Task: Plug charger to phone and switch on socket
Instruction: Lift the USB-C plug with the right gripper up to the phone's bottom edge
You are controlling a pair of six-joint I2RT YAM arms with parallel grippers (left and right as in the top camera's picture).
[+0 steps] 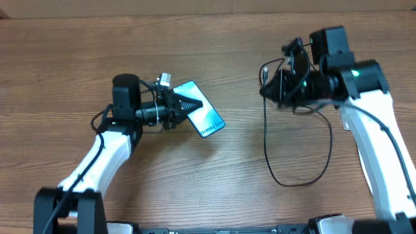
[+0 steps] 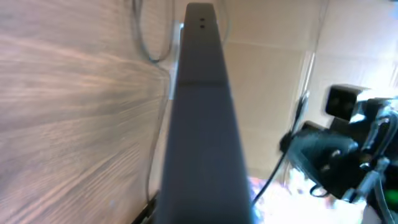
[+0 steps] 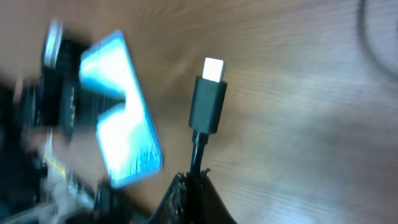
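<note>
My left gripper is shut on the phone, whose blue-teal screen faces up, tilted, left of the table's middle. In the left wrist view the phone shows edge-on as a dark bar that hides the jaws. My right gripper is shut on the charger, whose black cable loops down across the table. In the right wrist view the fingers pinch the cable just behind the connector tip, which points up the frame and is apart from the phone. The socket is out of view.
The wooden table fills the overhead view, with its back edge along the top. The right arm shows in the left wrist view, facing the phone. A loop of cable lies on the wood beyond the phone.
</note>
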